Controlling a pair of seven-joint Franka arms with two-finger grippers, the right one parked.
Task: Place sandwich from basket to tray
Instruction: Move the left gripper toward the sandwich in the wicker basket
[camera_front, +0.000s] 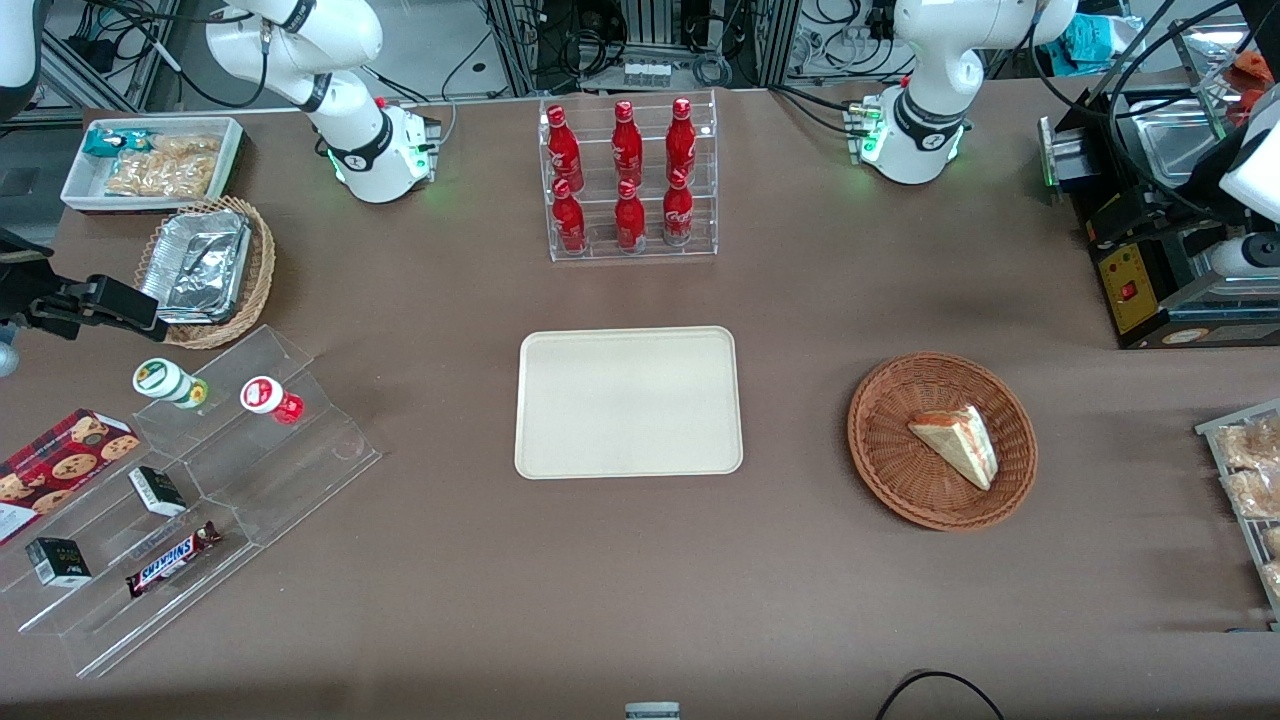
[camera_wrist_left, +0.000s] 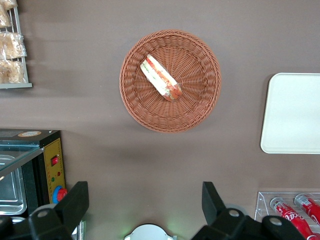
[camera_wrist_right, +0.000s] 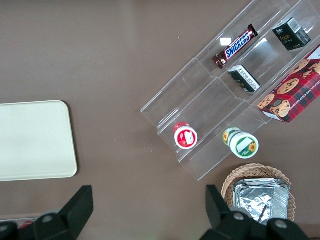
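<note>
Hanging high over the table with its two fingers spread wide apart and nothing between them, the gripper looks straight down from the wrist view. Well below it and a little ahead of its open fingers sits the basket, round and woven, and the sandwich lies inside it on the basket floor, on its side, with the cut face and its red and green layers showing toward the camera. Farther out from the claw, off to one side of the basket and well apart from it, lies the tray, bare.

By its look the sandwich is light and soft: white bread that will squash and a layered filling that could slide apart if pinched across the layers too hard. A sensible hold would be across the two flat bread faces near the thick end of the wedge, with a gentle close, so the layers are pressed together rather than sheared. The thin tip seems a poor place to grip, likely to tear or fold. The basket's sloping woven wall may crowd one finger on the way down.
</note>
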